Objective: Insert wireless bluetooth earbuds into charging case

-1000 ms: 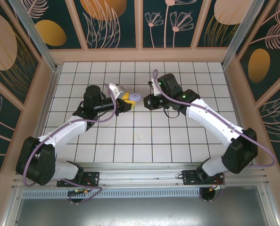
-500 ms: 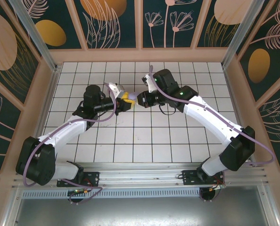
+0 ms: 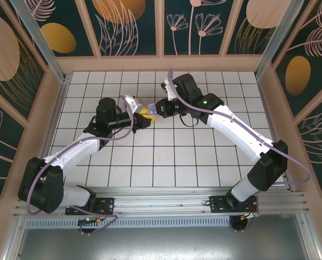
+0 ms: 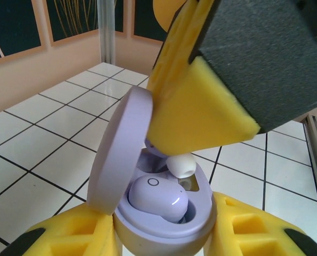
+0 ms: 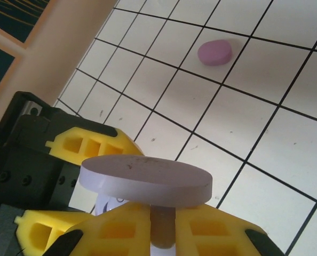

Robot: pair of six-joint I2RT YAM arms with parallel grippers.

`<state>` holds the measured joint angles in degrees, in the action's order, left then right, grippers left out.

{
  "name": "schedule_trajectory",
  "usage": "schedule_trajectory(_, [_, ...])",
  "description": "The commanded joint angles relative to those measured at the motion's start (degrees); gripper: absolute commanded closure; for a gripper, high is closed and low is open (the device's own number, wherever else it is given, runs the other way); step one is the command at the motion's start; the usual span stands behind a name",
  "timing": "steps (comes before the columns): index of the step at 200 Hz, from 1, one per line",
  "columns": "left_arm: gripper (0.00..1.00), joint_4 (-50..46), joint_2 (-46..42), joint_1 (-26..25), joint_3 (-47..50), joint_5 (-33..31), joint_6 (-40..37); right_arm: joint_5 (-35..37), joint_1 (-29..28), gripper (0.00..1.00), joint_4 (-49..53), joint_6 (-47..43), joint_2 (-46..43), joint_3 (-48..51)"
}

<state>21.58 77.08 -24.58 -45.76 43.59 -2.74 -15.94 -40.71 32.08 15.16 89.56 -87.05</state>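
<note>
- In the overhead view the left gripper (image 3: 145, 116) sits just left of centre above the white tiled table (image 3: 204, 157). Its yellow fingers are clamped on the lilac charging case (image 3: 152, 112).
- In the left wrist view the case's base stands at the bottom middle, pinched between that gripper's two yellow fingers (image 4: 68, 234).
- The lid (image 4: 118, 154) is swung open and stands nearly upright on the left side of the base.
- A seated earbud (image 4: 157, 198) lies in the near pocket of the base, glossy side up.
- A second earbud (image 4: 181, 165) hangs with its pale tip down, just above the far pocket; whether it touches the base I cannot tell.
- The right gripper (image 3: 160, 109) meets the case from the right in the overhead view, closed on the second earbud. One of its yellow fingers comes in from the upper right of the left wrist view.
- In the right wrist view the lid shows edge-on across the lower middle, above the right fingers, which pinch a narrow piece between them.
- At the upper right of that view a small purple oval piece (image 5: 215, 52) lies on a tile, well apart from the case.
</note>
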Motion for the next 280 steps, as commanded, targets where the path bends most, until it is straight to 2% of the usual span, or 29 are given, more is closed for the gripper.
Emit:
schedule_trajectory(1, [1.0, 0.5, -1.7, -0.1, -0.2, 1.8, -0.7, 2.9, 0.0, 0.86, 1.9, -2.3, 1.6, -3.3])
schedule_trajectory(125, [1.0, 0.3, -1.3, -0.1, -1.0, 2.3, -0.6, 10.5, -2.3, 0.85, 11.0, -12.2, 4.4, -8.1])
schedule_trajectory(280, [1.0, 1.1, -0.4, -0.1, -1.4, 2.3, -0.2, 6.5, -3.9, 0.74, 13.0, -13.0, 7.1, -12.1])
